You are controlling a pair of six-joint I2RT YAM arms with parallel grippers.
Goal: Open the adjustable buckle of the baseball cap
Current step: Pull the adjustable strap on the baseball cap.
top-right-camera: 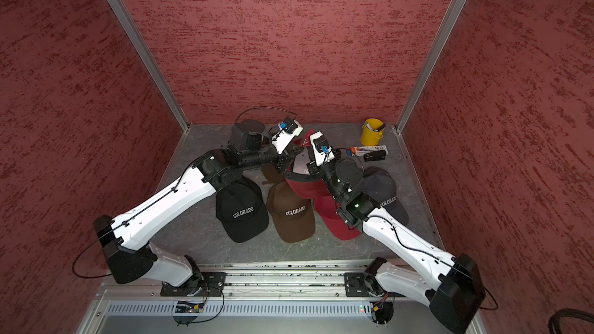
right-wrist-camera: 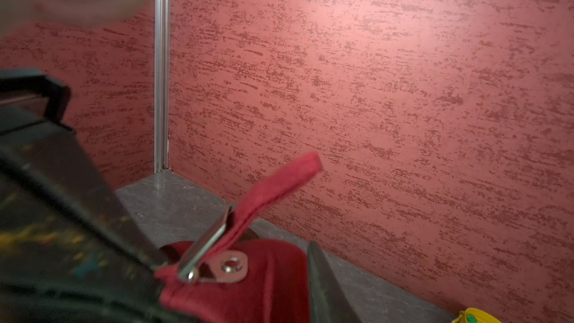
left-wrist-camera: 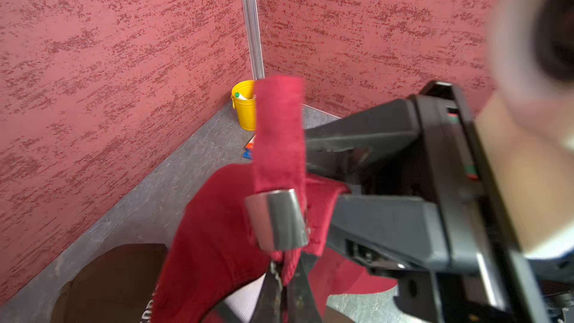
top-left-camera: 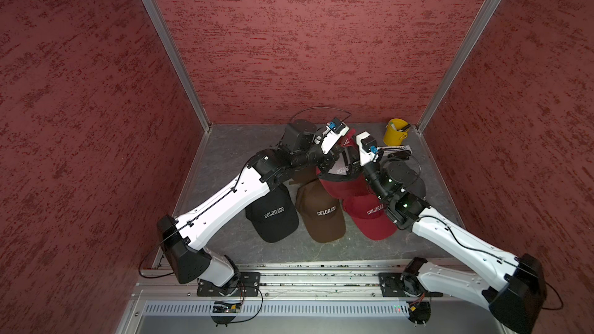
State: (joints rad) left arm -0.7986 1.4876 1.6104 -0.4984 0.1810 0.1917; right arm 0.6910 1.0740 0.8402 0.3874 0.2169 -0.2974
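One red fabric baseball cap (left-wrist-camera: 211, 228): left end effector (left-wrist-camera: 284, 278) clamps its fabric by the silver metal buckle (left-wrist-camera: 276, 219); right end effector (left-wrist-camera: 323, 172) stands narrowly parted.

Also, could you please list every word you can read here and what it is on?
"COLORADO": black cap.
"COLORADO": brown cap.
"COLORADO": red cap on the table.
"COLORADO": dark grey cap.
Unreadable, partly hidden: letters on the lifted red cap.
Too small to read: print on the flat box by the yellow bucket.

COLORADO: black cap (top-left-camera: 273, 220) | COLORADO: brown cap (top-left-camera: 323, 220) | COLORADO: red cap (top-left-camera: 369, 221) | COLORADO: dark grey cap (top-right-camera: 382, 184)
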